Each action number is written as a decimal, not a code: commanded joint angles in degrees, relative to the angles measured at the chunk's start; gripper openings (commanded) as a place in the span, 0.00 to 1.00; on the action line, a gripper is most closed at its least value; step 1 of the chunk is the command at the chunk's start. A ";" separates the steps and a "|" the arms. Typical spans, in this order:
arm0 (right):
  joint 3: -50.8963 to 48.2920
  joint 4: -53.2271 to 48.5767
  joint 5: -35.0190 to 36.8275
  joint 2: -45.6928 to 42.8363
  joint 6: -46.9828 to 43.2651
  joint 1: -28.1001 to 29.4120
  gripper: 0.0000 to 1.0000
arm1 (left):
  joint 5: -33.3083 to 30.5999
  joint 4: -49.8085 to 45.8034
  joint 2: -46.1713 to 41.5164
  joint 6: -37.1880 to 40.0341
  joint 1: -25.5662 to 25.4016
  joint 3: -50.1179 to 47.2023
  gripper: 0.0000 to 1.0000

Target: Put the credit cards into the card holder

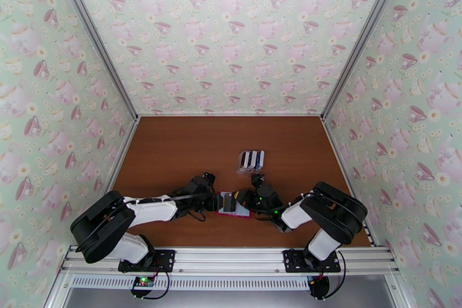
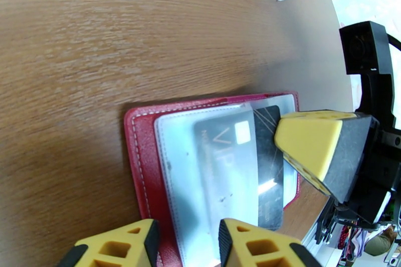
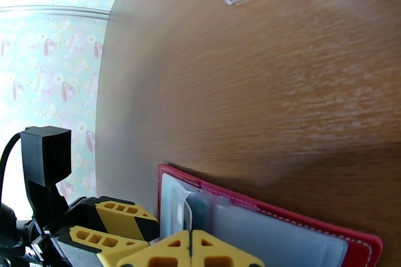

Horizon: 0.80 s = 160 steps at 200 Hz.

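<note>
On the brown tabletop (image 1: 173, 153), the right gripper (image 3: 190, 250) pinched a black card (image 2: 265, 163) between closed jaws, the card lying half inside the open red card holder (image 2: 138, 163). The left gripper (image 2: 185, 248) hung over the holder's edge with jaws spread wide, holding nothing. More cards (image 1: 252, 158) stood in a clear rack (image 1: 241, 170) just beyond.

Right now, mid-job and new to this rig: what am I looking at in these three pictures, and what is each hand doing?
The wide picture looks down from above and behind two robot arms, the left arm and the right arm, bolted at the near edge of a brown table. The other two pictures come from a camera on each wrist. On the table lies an open red card holder; beyond it stands a clear plastic rack with spare cards. The left hand is open, its fingers spread over one end of the holder. The right hand is shut on the outer edge of a black card, which is half slid under the holder's frosted sleeve.
</note>
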 commanded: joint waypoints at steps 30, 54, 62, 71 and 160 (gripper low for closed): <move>5.46 -24.74 5.16 -12.17 -7.52 0.49 0.31 | 0.05 -5.39 1.87 -1.10 -0.88 -2.39 0.38; 9.63 -37.68 8.45 -16.17 -10.61 1.06 0.32 | 0.23 -4.92 1.79 -1.53 -0.88 -2.66 0.37; 11.23 -41.41 9.57 -16.57 -11.46 1.68 0.32 | 0.32 -4.65 1.71 -1.85 -1.01 -2.76 0.36; 12.94 -44.58 10.53 -16.63 -12.28 2.40 0.33 | 0.50 -4.20 1.65 -2.19 -1.04 -3.02 0.35; 25.88 -61.72 20.78 -7.21 -14.14 11.59 0.34 | -0.46 -3.77 -0.40 -3.66 -2.03 -4.59 0.28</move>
